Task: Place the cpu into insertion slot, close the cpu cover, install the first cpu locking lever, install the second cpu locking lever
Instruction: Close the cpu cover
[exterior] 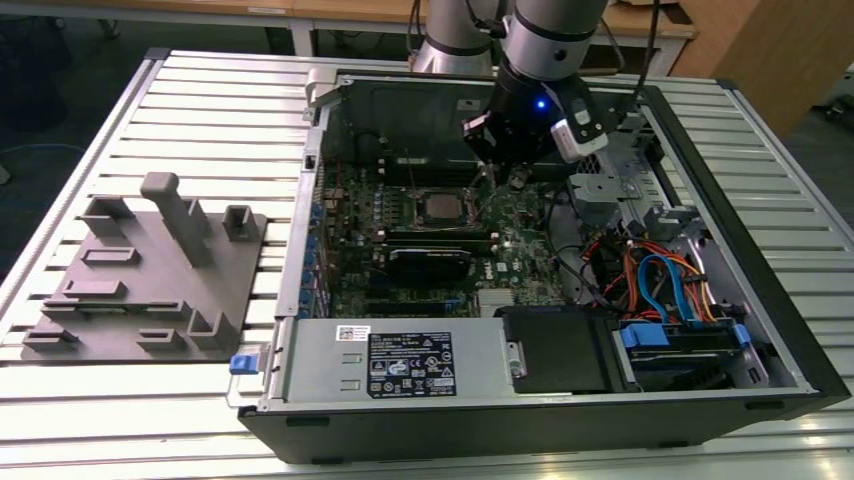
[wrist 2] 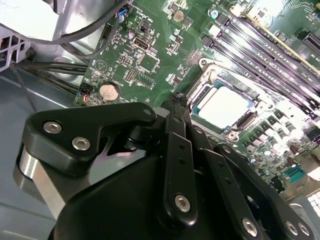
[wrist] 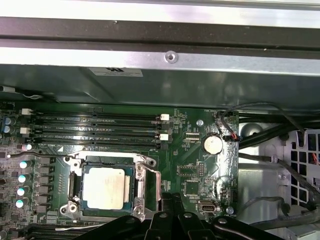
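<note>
Nearest in the exterior view, a grey metal box with a label (exterior: 400, 362) closes off the near side of the open computer case (exterior: 747, 300), which sits on a slatted table (exterior: 200, 90). A grey fixture tray (exterior: 147, 270) lies on the table at the exterior view's left, and blue and orange cables (exterior: 667, 285) crowd the case at its right.

Farther in lies the green motherboard (exterior: 400, 240). The cpu (exterior: 438, 207) (wrist: 103, 187) (wrist 2: 223, 107) is seated in the insertion slot (wrist: 75, 172), pale face up. The cpu cover (wrist: 141, 187) appears to lie flat around it, with the chip showing through its window. A thin wire lever (wrist: 95, 156) runs along one edge of the socket; I cannot tell whether it is latched.

The gripper (exterior: 511, 178) (wrist 2: 176, 100) (wrist: 170, 199) hangs just beside the socket, at the exterior view's right. Its fingers are pressed together and hold nothing. A round coin battery (wrist: 212, 145) sits near them, and long memory slots (wrist: 95, 127) lie beyond the socket. The arm (exterior: 547, 30) rises at the far side.
</note>
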Action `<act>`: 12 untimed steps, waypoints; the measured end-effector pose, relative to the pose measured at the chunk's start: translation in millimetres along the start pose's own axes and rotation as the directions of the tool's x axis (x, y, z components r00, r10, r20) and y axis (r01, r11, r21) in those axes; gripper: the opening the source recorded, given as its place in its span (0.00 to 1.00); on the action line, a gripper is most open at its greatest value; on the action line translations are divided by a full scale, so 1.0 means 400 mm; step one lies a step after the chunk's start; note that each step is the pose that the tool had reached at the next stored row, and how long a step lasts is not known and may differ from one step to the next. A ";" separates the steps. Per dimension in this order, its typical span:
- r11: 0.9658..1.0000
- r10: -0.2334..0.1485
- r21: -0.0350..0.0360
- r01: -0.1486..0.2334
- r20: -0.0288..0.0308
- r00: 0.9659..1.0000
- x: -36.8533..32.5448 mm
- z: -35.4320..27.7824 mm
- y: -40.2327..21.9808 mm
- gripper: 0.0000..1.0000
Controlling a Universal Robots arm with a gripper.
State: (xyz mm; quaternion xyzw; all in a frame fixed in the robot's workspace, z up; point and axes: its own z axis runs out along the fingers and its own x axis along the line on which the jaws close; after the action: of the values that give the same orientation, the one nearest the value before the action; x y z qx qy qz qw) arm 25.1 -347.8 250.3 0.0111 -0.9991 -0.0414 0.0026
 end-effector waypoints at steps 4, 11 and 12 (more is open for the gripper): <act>1.000 0.000 0.000 0.000 0.000 1.000 0.006 0.000 0.000 0.10; 1.000 0.000 0.000 0.000 0.000 1.000 0.014 0.000 0.000 0.10; 1.000 0.000 0.000 0.000 0.000 1.000 0.015 0.000 0.000 0.10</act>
State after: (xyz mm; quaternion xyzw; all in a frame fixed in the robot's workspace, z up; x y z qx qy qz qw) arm 19.0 -347.8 250.3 0.0110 -0.9991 -0.0414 0.0026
